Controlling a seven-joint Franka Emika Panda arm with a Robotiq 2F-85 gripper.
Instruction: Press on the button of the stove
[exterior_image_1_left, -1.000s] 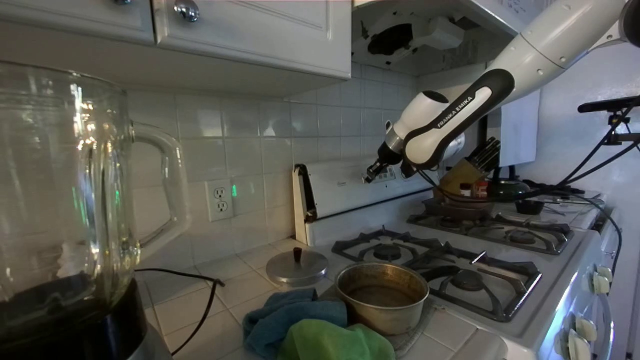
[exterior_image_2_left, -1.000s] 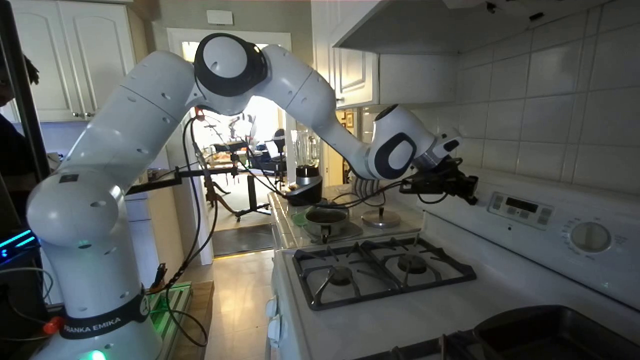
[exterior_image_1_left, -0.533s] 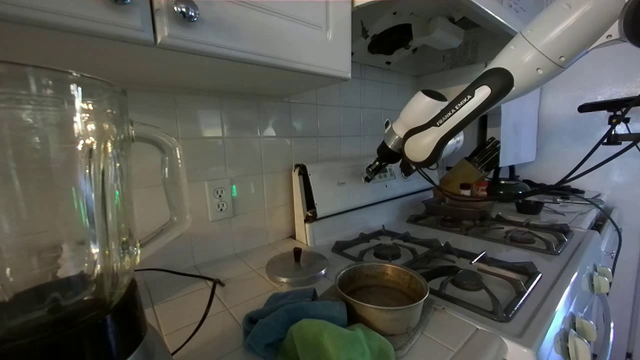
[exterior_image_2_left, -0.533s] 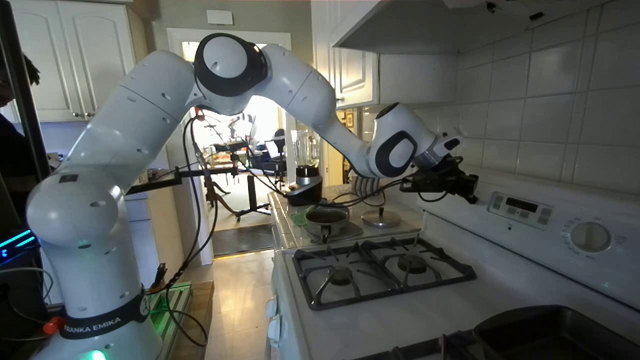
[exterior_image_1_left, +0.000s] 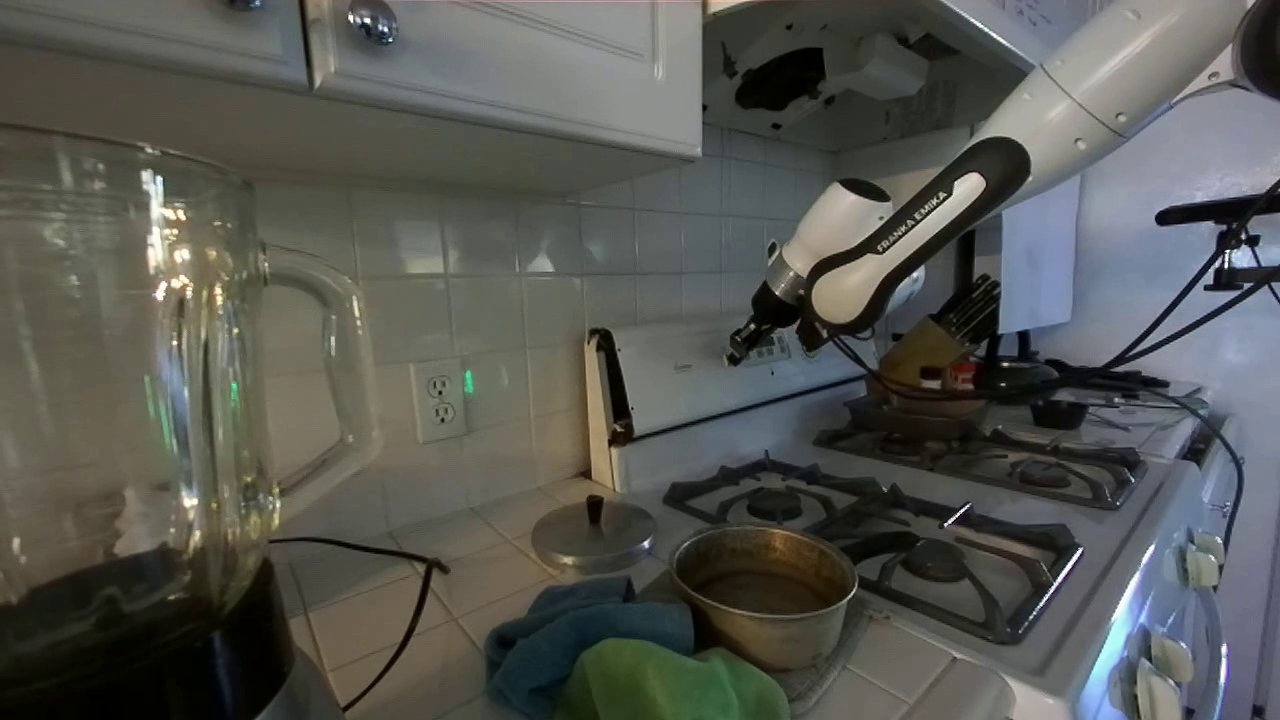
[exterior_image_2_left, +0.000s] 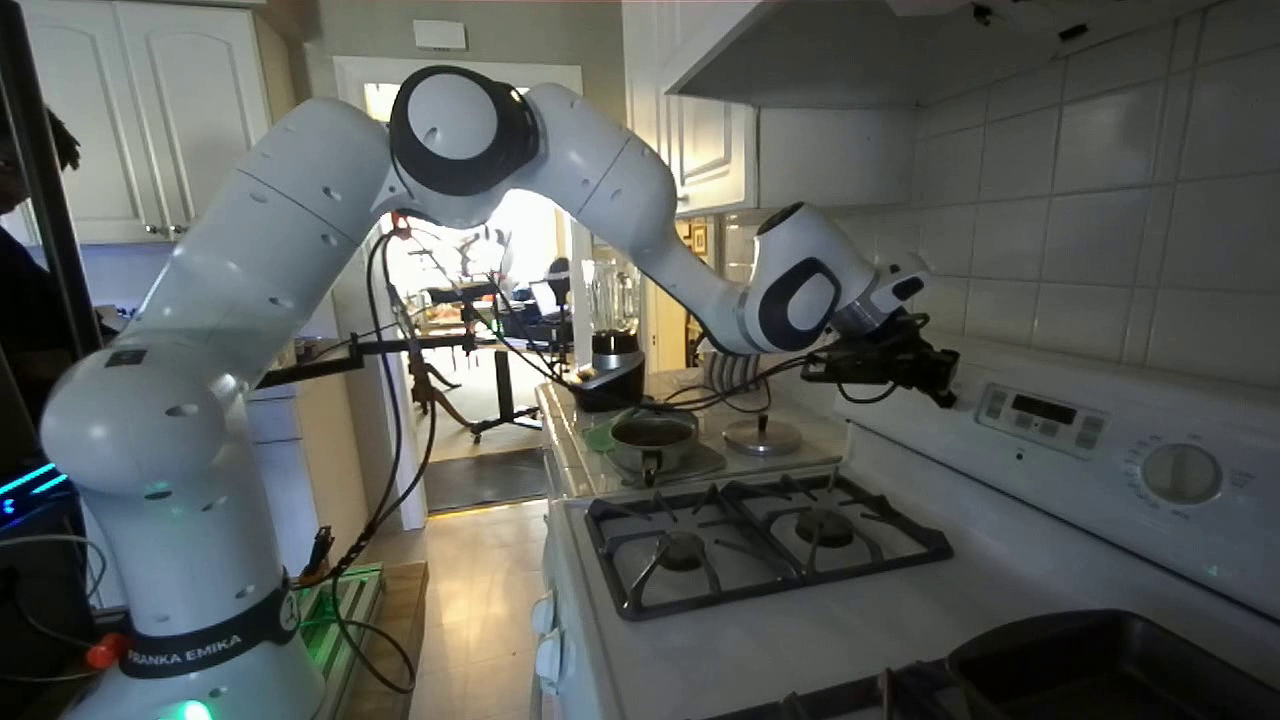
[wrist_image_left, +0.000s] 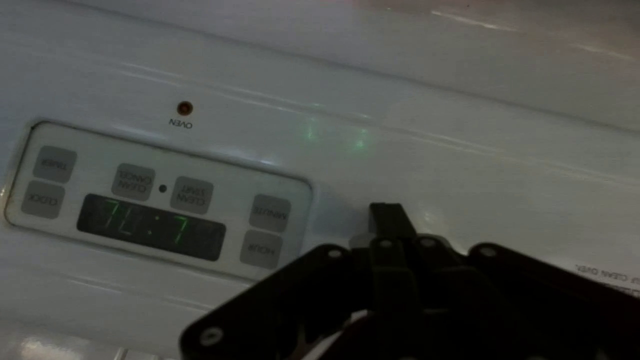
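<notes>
Tool (wrist_image_left: 392, 212): its jaws are standing together, nothing visible between them, and the tip is pointing at the control panel (exterior_image_2_left: 1060, 487); contact cannot be told.
Aim: a straight push would probably be meeting bare panel, because the tip is sitting just outside the keypad (wrist_image_left: 163, 172).
MINUTE button (wrist_image_left: 270, 212) and HOUR button (wrist_image_left: 261, 249): both are lying just beside the tool; a small sideways error could be pressing the wrong one, or both, owing to close spacing. The task is not naming which button.
CLEAN START button (wrist_image_left: 191, 195): this is lying farther along; overshoot could be starting an unwanted cycle.
Panel face: smooth white enamel is facing the tool; the tip could be skidding or overloading if force is building unnoticed.
Stove (exterior_image_2_left: 790, 640): the white range is standing below the tool, black grates (exterior_image_2_left: 770, 545) included; a dark pan (exterior_image_2_left: 1110, 670) is sitting well apart, keypad side.
Counter (exterior_image_1_left: 470, 590): white tile is running past the stove, away from the keypad, carrying a pot (exterior_image_1_left: 770, 635), metal lid (exterior_image_1_left: 595, 540), blue cloth (exterior_image_1_left: 590, 625) and green cloth (exterior_image_1_left: 670, 685).
Room: a tiled wall (exterior_image_2_left: 1080, 240) is rising behind the panel; a range hood (exterior_image_2_left: 790, 60) is hanging overhead; a blender (exterior_image_2_left: 612, 370) is standing well apart.
</notes>
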